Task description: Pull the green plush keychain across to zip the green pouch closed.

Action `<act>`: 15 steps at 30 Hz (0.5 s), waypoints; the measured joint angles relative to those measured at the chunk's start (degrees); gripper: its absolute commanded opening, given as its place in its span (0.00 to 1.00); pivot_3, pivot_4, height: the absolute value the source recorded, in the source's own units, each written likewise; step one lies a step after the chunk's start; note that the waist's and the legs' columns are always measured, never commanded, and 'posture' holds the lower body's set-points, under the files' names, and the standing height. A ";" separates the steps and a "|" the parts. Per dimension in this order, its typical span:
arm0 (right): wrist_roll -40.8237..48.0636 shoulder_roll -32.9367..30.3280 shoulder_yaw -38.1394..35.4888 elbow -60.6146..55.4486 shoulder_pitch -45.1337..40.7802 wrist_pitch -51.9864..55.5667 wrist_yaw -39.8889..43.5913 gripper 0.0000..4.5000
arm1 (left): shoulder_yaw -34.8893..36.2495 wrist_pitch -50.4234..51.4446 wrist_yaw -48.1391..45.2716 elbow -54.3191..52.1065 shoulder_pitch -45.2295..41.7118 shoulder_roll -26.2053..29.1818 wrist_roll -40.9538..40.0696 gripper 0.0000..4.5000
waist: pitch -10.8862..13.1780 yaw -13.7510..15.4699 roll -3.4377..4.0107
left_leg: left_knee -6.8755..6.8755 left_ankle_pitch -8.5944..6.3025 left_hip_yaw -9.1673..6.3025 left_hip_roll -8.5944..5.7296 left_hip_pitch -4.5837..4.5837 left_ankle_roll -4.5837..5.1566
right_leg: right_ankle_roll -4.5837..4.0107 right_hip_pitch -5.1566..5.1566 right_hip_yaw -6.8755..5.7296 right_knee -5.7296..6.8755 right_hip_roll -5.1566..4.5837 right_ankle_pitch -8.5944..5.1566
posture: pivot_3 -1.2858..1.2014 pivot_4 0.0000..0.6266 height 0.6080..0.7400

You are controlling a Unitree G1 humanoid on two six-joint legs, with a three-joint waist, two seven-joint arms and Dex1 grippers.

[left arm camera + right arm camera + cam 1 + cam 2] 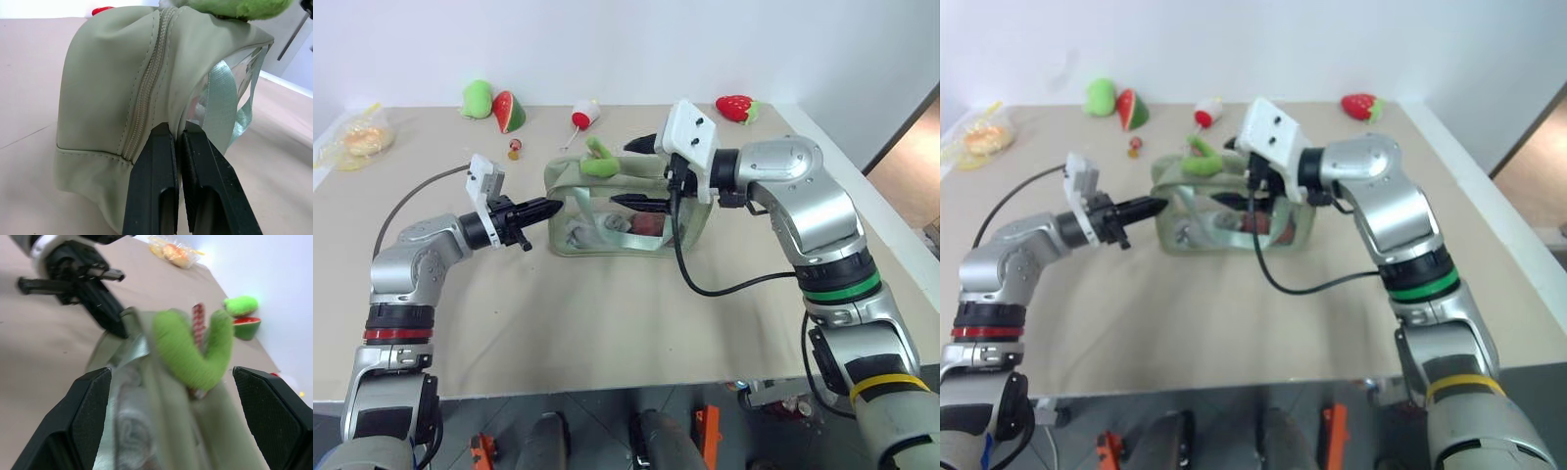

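Observation:
The pale green pouch (pixel 570 186) stands mid-table with its clear window toward me. The lime-green plush keychain (pixel 599 160) sits on top of it, near its left end. My left gripper (pixel 551 207) is level at the pouch's left end, shut on the edge seam (pixel 182 105) between fabric and window. My right gripper (pixel 638 174) is open wide over the pouch from the right, one finger (pixel 642 145) above and one (pixel 636 203) in front of the window. In the right wrist view the keychain (pixel 190 352) lies between and beyond the fingers, untouched.
At the back of the table lie a round green plush (pixel 477 98) with a watermelon slice (pixel 509 111), a red-and-white toy (pixel 584 116), a strawberry plush (pixel 736 108) and a small trinket (pixel 515 149). A plastic bag with bread (pixel 357 142) lies far left.

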 measured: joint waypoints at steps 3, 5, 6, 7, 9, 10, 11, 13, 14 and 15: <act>-1.26 1.31 0.19 1.74 -0.77 -0.88 -0.38 0.91 | 0.00 0.00 0.38 -0.34 0.25 -0.03 -0.15 0.00 | 0.00 0.02 0.00 | 0.00 0.00 0.00 0.00 -0.02 0.00 | 0.00 -0.01 0.00 0.00 0.00 0.00 | 0.52 0.24 1.00; -1.92 1.87 0.41 2.54 -1.25 -1.44 -0.45 0.91 | 0.00 0.01 0.79 -0.53 0.29 -0.13 -0.18 0.00 | 0.00 0.01 0.00 | 0.00 0.00 0.00 0.00 -0.01 0.00 | 0.00 -0.01 0.00 0.00 0.00 0.00 | 0.52 0.24 1.00; -2.24 2.12 0.45 2.82 -1.35 -1.72 -0.48 0.91 | 0.00 0.01 0.85 -0.63 0.32 -0.18 -0.21 0.00 | 0.00 0.02 0.00 | 0.00 0.00 0.00 0.00 -0.02 0.00 | 0.00 -0.01 0.00 0.00 0.00 0.00 | 0.52 0.24 1.00; -2.64 2.70 0.49 3.50 -1.52 -2.13 -0.56 0.91 | 0.03 0.02 0.95 -0.91 0.48 -0.21 -0.23 0.00 | 0.00 0.01 0.00 | 0.00 0.00 0.00 0.00 -0.01 0.00 | 0.00 -0.01 0.00 0.00 0.00 0.00 | 0.52 0.24 1.00; -3.51 3.83 0.52 5.22 -2.22 -2.32 -0.84 0.91 | 0.11 0.02 1.15 -1.02 0.65 -0.32 -0.31 0.00 | 0.00 0.01 0.00 | 0.01 0.00 0.00 0.00 -0.01 0.00 | -0.02 -0.01 0.00 0.01 0.00 0.01 | 0.52 0.24 1.00; -3.88 4.44 0.53 6.04 -2.76 -2.45 -0.96 0.91 | 0.15 0.02 1.30 -1.28 0.86 -0.40 -0.35 0.00 | 0.00 0.01 0.00 | 0.01 0.00 0.00 0.00 -0.01 0.00 | -0.02 -0.01 -0.01 0.01 0.00 0.01 | 0.52 0.24 1.00; -4.01 4.60 0.53 6.20 -2.93 -2.51 -0.98 0.91 | 0.15 0.02 1.31 -1.41 0.93 -0.42 -0.35 0.00 | 0.00 0.01 0.00 | 0.01 0.00 0.00 0.00 -0.01 0.00 | -0.02 -0.01 -0.01 0.01 0.00 0.01 | 0.52 0.24 1.00; -4.47 5.28 0.53 6.61 -3.51 -2.91 -1.00 0.80 | 0.18 0.02 1.36 -1.74 1.15 -0.46 -0.39 0.00 | 0.00 0.03 0.00 | 0.01 0.00 -0.01 0.00 -0.02 0.00 | -0.01 0.00 -0.01 0.01 0.00 0.01 | 0.52 0.24 1.00; -4.60 5.65 0.53 6.72 -3.63 -3.11 -1.01 0.72 | 0.29 0.02 1.40 -1.99 1.35 -0.50 -0.42 0.00 | 0.00 0.03 0.00 | 0.01 0.00 0.00 0.00 -0.02 0.00 | -0.01 0.00 0.00 0.01 0.00 0.01 | 0.52 0.24 1.00; -4.69 6.12 0.52 7.38 -3.75 -3.25 -1.04 0.65 | 0.43 0.02 1.54 -2.04 1.48 -0.60 -0.48 0.00 | 0.00 0.03 0.00 | 0.00 0.00 0.00 0.00 -0.02 0.00 | -0.01 0.00 -0.01 0.01 0.00 0.01 | 0.52 0.24 1.00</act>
